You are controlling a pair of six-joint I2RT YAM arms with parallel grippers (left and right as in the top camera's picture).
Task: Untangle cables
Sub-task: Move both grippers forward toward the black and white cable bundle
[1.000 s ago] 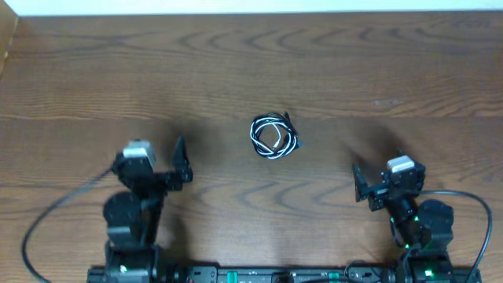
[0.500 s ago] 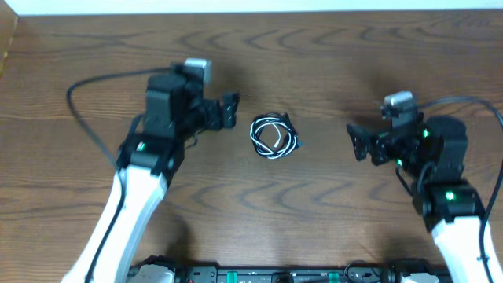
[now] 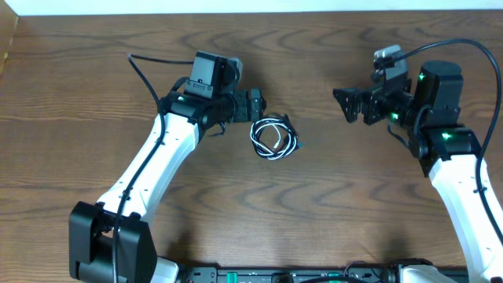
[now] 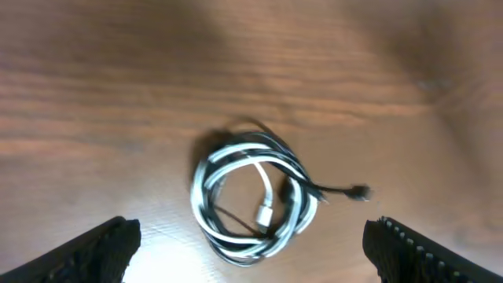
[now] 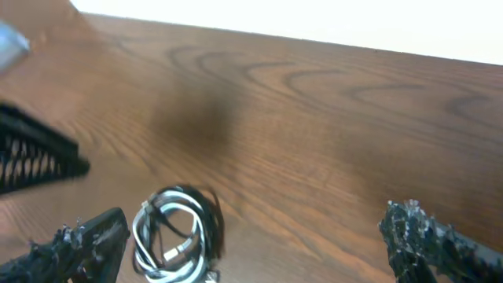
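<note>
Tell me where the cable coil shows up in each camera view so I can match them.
Overhead: the coil lies near the centre of the table.
Left wrist: the coil is in the centre, in the lower half.
Right wrist: the coil is at the bottom left.
Shared landmark: the wood-grain table; in both wrist views a white plug lies inside the ring.

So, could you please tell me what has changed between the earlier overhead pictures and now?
The left end effector moved forward and inward and is now just to the left of the cables. The right end effector also moved forward but stays well off to their right. Both remain open, and nothing was taken hold of. The cables lie in the same spot, coiled together as before.
</note>
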